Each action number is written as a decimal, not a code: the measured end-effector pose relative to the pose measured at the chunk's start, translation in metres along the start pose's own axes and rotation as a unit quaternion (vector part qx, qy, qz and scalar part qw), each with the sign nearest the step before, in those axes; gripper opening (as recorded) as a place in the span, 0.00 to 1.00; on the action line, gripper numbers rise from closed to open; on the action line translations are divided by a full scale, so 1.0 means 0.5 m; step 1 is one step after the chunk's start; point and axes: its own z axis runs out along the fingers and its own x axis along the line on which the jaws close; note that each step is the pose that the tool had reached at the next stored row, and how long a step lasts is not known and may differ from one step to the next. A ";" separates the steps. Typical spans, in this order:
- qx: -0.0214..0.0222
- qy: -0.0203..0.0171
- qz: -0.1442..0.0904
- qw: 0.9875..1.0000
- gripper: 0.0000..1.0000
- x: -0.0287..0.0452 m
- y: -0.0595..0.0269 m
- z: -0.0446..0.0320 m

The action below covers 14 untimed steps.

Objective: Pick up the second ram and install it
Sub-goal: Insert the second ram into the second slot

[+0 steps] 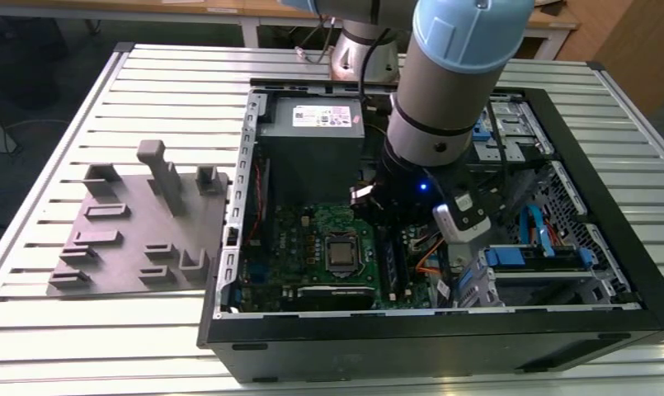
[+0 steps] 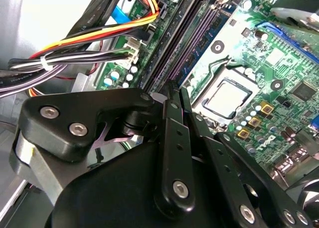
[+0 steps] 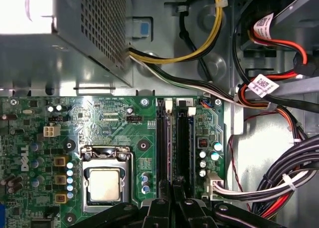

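Gripper (image 3: 173,208) at lower centre of first wrist view, fingers pressed together above RAM slots. Ram (image 3: 173,153) in slot ahead of fingertips, long axis running straight away up frame, beside CPU (image 3: 104,184).

A pale metal table with long parallel slats (image 1: 111,91) carries everything; on it, toward the exterior view's left, lies a grey plastic tray with upright pegs (image 1: 144,239); just beside the tray, toward the exterior view's right, rests an open black computer case (image 1: 442,334), its side touching the tray's edge.
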 end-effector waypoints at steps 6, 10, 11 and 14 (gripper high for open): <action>0.001 0.000 0.000 1.000 0.13 -0.001 0.004 0.005; 0.001 0.000 0.000 1.000 0.13 -0.001 0.006 0.010; 0.001 0.000 0.000 1.000 0.13 -0.001 0.007 0.011; 0.001 0.000 -0.001 1.000 0.13 0.000 0.010 0.013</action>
